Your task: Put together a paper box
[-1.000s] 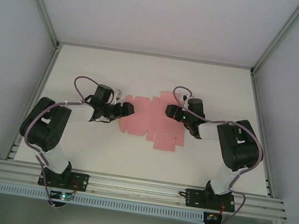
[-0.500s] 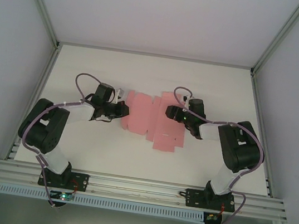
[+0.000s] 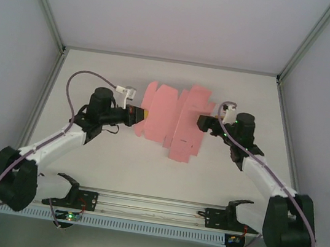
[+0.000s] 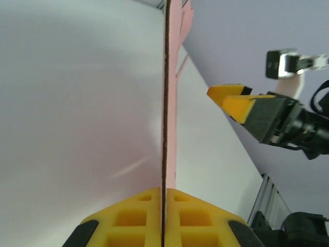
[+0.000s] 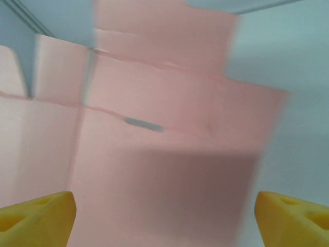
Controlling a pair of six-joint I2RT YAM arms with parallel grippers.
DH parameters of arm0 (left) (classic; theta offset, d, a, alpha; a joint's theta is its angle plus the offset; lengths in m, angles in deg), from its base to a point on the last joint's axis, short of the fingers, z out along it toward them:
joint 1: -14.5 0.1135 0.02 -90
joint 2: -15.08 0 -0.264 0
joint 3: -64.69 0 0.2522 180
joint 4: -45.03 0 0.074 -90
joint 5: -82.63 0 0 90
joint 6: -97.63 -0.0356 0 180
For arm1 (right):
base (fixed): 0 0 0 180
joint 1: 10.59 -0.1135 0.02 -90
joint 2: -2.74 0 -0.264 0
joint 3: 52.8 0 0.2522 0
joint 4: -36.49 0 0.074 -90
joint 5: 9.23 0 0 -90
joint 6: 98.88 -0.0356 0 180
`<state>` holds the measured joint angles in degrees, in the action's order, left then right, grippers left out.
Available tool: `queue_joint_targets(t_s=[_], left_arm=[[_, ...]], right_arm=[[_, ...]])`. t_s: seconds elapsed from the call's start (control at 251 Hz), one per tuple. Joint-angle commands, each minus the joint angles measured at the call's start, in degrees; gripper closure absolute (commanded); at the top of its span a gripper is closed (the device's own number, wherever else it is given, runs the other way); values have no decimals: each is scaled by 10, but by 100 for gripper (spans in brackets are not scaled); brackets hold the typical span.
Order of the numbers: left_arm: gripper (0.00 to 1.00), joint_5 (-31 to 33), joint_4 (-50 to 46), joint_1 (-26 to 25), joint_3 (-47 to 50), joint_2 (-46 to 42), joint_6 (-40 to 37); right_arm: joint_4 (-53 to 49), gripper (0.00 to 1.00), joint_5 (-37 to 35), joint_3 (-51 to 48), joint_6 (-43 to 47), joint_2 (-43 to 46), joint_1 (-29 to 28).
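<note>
Pink thin card cut-out sheet with tabs, the paper box (image 3: 168,121), was at the middle of the white counter (image 3: 121,167), between the two arms. The left claw (image 3: 143,114) was pressed together on the sheet's left edge, and the card stood edge-on between its yellow fingers (image 4: 128,221). The right claw (image 3: 202,122) was spread wide at the sheet's right side, pinching nothing.

White table (image 3: 145,170); pink paper box sheet (image 3: 171,121) over its middle.
</note>
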<state>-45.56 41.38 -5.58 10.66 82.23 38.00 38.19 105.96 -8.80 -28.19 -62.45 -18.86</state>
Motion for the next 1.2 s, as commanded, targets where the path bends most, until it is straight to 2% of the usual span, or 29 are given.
queue_joint_targets(t_s=[0.0,0.112,0.223,0.347,0.535,0.631,0.83,0.99,1.197], left_arm=[[100,31,11,-6,17,-61,0],[100,12,58,-6,44,-115,30],[100,-10,77,-8,50,-154,47],[100,-16,108,-9,56,-176,63],[100,-11,87,-10,54,-185,65],[100,-20,98,-10,59,-186,71],[100,12,79,-12,67,-195,59],[100,30,67,-12,79,-203,57],[100,61,43,-12,89,-226,53]], right_arm=[[15,5,49,-47,-15,54,24],[84,4,118,-94,-31,101,31],[138,4,191,-107,-59,106,32],[138,6,196,-94,-66,82,33],[206,14,262,-81,-87,50,36],[242,18,275,-74,-110,38,36],[259,38,279,-46,-141,11,38],[224,41,269,-28,-121,12,47],[224,55,285,-5,-122,10,58]])
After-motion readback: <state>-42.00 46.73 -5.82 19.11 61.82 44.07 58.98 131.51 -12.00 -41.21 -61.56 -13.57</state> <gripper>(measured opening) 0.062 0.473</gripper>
